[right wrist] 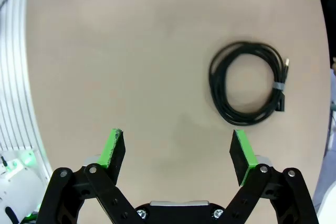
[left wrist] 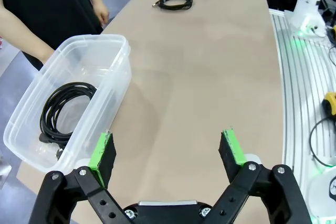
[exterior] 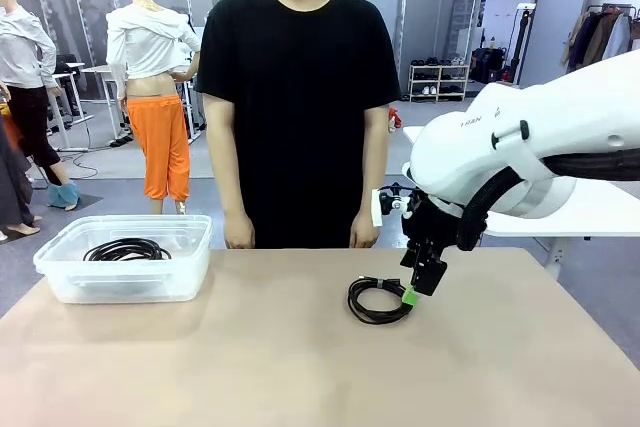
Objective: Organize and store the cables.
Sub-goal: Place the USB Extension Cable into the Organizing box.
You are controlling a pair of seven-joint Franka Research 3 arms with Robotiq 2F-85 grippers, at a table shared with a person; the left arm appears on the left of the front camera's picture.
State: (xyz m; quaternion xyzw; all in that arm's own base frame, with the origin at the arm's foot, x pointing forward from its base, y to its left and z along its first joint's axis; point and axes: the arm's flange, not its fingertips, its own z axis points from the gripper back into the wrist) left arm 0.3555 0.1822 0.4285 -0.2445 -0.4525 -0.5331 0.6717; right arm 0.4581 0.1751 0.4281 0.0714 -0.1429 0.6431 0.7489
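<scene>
Right gripper (exterior: 424, 281) above coiled black cable (exterior: 379, 300) on tan table (exterior: 300, 357) — fingers wide, empty; left gripper (left wrist: 169, 153) fingers wide too.

Two black cables, both wound in round flat coils. Coil one (exterior: 380, 300) lies on the bare tabletop at about 2 o'clock from table centre in the front view; a small grey band ties it beside its plug end. Coil two (exterior: 127, 249) lies flat inside the clear plastic bin (exterior: 60, 282), at 9 o'clock, well apart from the first.
</scene>
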